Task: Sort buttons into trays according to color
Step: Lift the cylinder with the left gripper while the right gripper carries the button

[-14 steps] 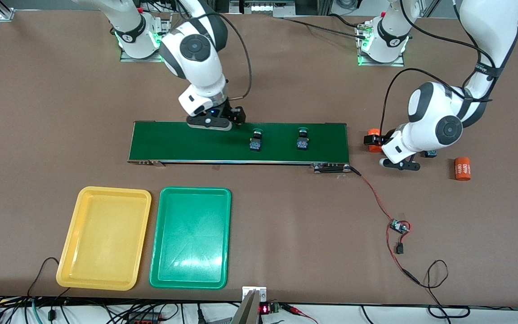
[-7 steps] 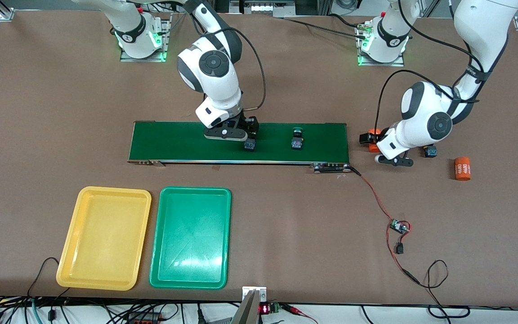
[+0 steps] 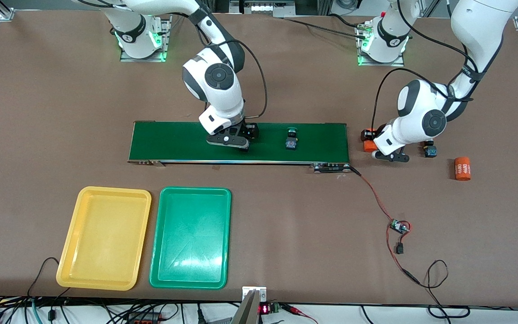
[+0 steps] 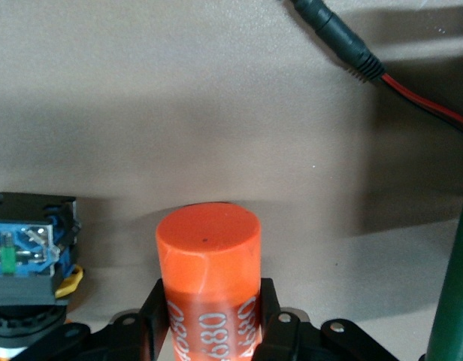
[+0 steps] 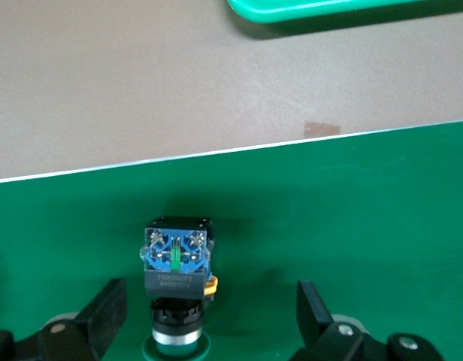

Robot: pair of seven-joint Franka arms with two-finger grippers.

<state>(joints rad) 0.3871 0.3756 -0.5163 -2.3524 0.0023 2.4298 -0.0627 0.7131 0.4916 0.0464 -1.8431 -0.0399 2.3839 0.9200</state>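
Note:
A green-capped button (image 5: 175,263) lies on its side on the dark-green belt (image 3: 173,141). My right gripper (image 3: 242,146) (image 5: 213,308) is down over it and open, one finger on each side, neither touching. A second green-capped button (image 3: 291,138) lies on the belt nearer the left arm's end. Off that end of the belt, my left gripper (image 3: 368,139) (image 4: 209,308) is shut on an orange "4680" cylinder (image 4: 209,241) (image 3: 368,146). Another button (image 3: 430,150) (image 4: 28,252) lies on the table beside it, cap hidden. The yellow tray (image 3: 104,238) and the green tray (image 3: 190,237) hold nothing.
A second orange cylinder (image 3: 462,168) lies toward the left arm's end of the table. A red-black cable with a small circuit board (image 3: 398,226) runs from the belt's corner toward the front camera. The trays sit nearer the front camera than the belt.
My right gripper slid along the belt and came down around the first green button. Both belt buttons drifted toward the right arm's end. My left gripper closed on the orange cylinder.

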